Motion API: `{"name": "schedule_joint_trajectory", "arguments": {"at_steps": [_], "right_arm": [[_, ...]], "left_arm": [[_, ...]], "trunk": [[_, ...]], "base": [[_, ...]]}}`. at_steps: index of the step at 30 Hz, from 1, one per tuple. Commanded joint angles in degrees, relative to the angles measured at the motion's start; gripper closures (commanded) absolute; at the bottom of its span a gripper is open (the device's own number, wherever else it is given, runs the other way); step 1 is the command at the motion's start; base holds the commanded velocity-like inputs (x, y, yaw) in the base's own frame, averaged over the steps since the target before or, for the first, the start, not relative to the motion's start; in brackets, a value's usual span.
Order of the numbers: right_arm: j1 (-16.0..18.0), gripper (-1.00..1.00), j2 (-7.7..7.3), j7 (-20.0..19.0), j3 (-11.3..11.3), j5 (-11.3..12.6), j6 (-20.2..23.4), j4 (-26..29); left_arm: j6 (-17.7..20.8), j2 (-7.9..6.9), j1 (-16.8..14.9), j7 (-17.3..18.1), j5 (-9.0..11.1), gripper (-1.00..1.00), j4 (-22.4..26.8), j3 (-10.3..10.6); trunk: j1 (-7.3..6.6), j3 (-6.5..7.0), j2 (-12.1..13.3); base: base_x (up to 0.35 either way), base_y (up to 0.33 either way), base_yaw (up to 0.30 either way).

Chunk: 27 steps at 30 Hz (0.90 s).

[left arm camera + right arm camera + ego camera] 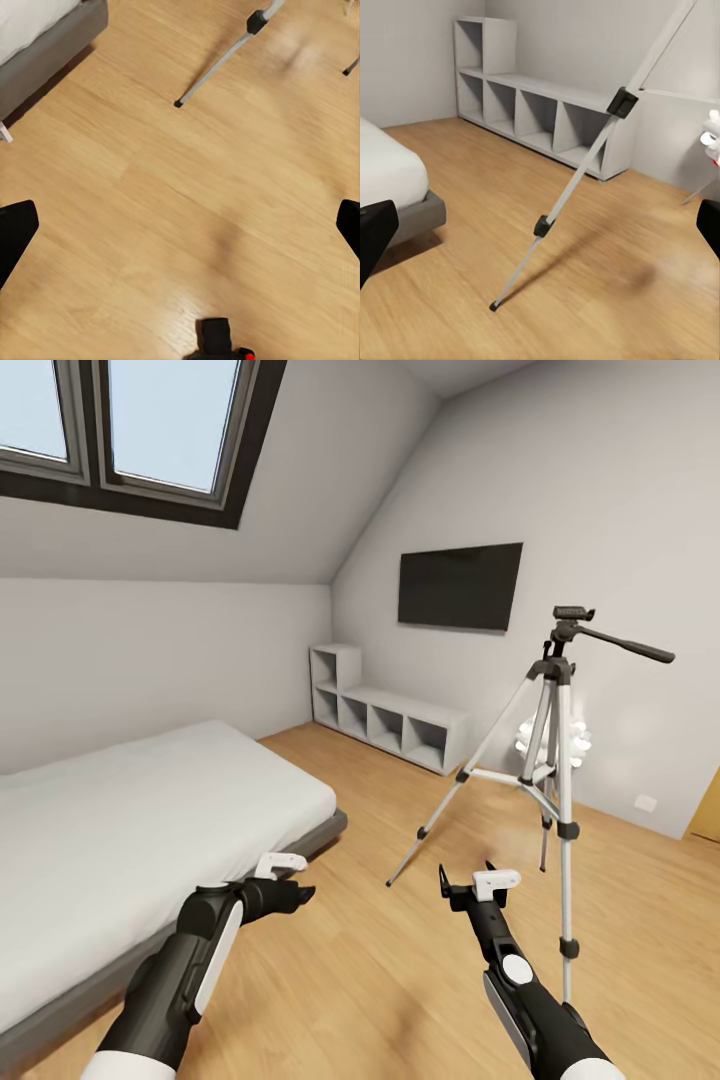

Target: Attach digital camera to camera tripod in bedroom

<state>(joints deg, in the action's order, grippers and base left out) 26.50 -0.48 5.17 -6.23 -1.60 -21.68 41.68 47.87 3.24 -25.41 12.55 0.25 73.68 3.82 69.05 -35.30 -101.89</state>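
I read the small black object with a red button at the edge of the left wrist view as the digital camera (218, 339), lying on the wood floor (380, 980) below my left gripper (285, 888); most of it is cut off, so I can't tell which way its lens points. The camera tripod (553, 760) stands upright ahead and to my right, legs spread, its black head and pan handle bare, with one leg's foot (493, 305) planted near my right gripper (470, 885).

Both grippers are empty. In each wrist view the dark fingertips (15, 232) sit at opposite edges, well apart, so both sets of fingers are spread wide.

The step in hand, as I judge it, is the pick-up. I'd bring the camera fully into the left wrist view before descending, then close across the body rather than the lens, keeping the underside free for the tripod head. The bed (150, 810) sits close on my left, so I'd swing carefully.
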Motion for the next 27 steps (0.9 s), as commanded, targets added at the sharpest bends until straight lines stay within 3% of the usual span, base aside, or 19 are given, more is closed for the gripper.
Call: {"name": "schedule_joint_trajectory", "arguments": {"at_steps": [1, 27], "right_arm": [[0.0, -1.0, -0.05, 0.5, -0.3, -0.2, -0.1, 0.0], [0.0, -1.0, -0.05, 0.5, -0.3, -0.2, -0.1, 0.0]], "left_arm": [[0.3, 0.01, 0.0, 0.1, 0.0, -1.0, 0.2, 0.0], [0.4, 0.02, 0.0, 0.2, 0.0, -1.0, 0.4, 0.0]], "trunk": [[0.22, -0.24, -0.4], [5.93, -4.91, -10.9]], "base": [[0.0, 0.0, 0.0], [0.0, 0.0, 0.0]]}}
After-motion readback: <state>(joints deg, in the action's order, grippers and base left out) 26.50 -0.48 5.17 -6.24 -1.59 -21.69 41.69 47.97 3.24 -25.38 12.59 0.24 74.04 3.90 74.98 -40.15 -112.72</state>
